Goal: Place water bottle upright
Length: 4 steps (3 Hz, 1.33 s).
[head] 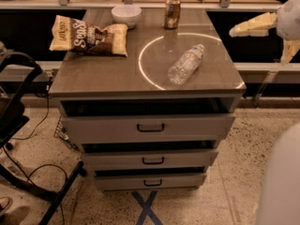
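Observation:
The water bottle [186, 63] is clear ribbed plastic with a white cap. It lies on its side on the grey cabinet top [103, 71], right of centre, inside a bright ring of light, with its cap pointing to the far right. My gripper [234, 31] is pale yellow and hangs in the air off the cabinet's right edge. It is to the right of the bottle, a little above it, and apart from it. It holds nothing that I can see.
A brownish soda can [172, 11] stands upright at the back, behind the bottle. A white bowl [126, 15] and a chip bag [89, 35] lie at the back left. Three drawers [150, 127] are below. A dark chair frame [18, 125] stands at the left.

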### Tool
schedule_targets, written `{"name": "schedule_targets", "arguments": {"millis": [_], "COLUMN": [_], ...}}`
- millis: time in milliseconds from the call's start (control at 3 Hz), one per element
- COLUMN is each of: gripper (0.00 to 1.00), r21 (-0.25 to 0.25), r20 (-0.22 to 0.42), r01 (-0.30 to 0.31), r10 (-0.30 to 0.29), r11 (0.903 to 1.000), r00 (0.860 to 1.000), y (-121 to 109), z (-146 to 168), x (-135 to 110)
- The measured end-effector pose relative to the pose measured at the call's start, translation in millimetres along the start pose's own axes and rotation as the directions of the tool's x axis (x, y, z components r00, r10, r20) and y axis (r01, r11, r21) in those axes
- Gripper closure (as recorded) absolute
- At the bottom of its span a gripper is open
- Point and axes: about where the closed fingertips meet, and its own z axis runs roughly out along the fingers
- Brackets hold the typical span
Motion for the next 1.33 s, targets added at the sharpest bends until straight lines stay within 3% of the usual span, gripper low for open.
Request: {"name": "schedule_targets", "arguments": {"millis": [333,667,1000,1333], "gripper": [0.0,0.0,0.0,0.0], "r21": [0.132,0.271,0.25,0.303], "r20": [-0.017,0.046,0.068,0.039], "r01": [-0.118,-0.149,-0.147,-0.135], "r10": [0.121,0.141,0.134,0.129], "r11": [0.9842,0.951,0.9571,0.9435], "r00": [0.993,0.989,0.989,0.991], "y": [16,57,54,53], "z": [1,4,8,27], "x": [-15,-40,-48,-48]}}
